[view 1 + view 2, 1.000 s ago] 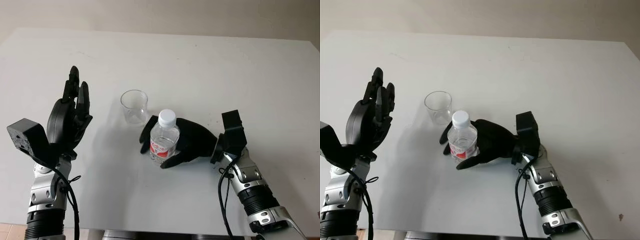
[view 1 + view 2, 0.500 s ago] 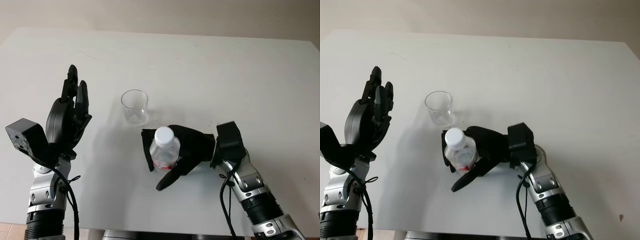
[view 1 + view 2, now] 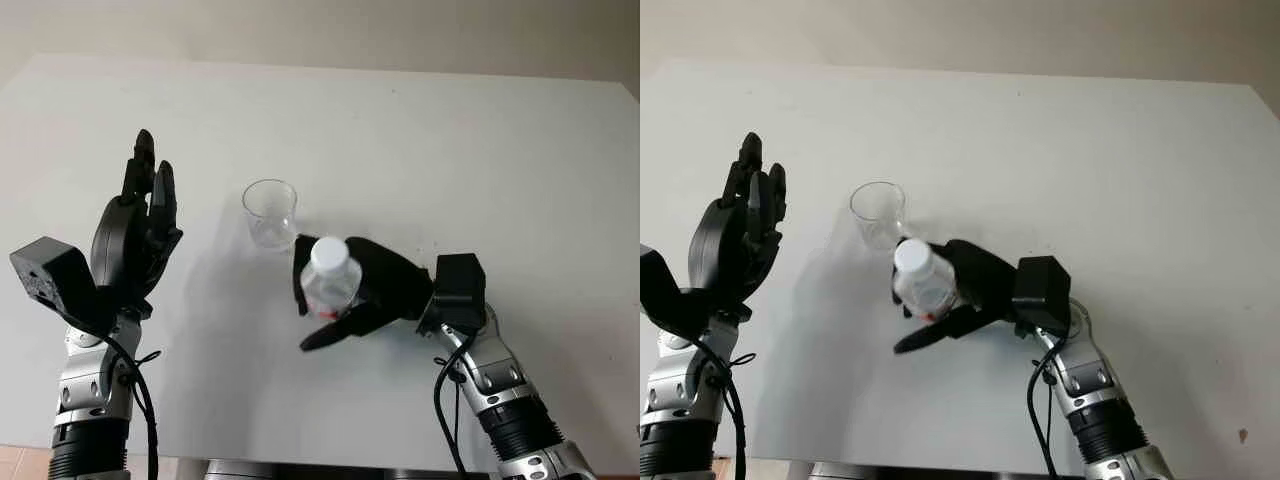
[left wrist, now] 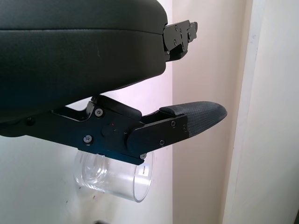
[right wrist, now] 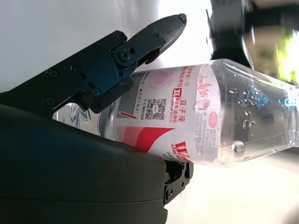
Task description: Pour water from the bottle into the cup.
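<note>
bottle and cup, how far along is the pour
Done: the right hand has grasped the bottle and holds it off the table, just beside the cup. In hand: bringing it toward the cup; its white cap looks to be on. Left: tipping and pouring; the cup looks empty. The left hand is open, raised to the cup's side.

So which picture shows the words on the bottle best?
The right wrist view: the bottle lies close across it, so the red and white label is large, with the right hand wrapped around it. The two eye views look down on the bottle's white cap, with just a bit of label. The left wrist view shows the cup instead.
</note>
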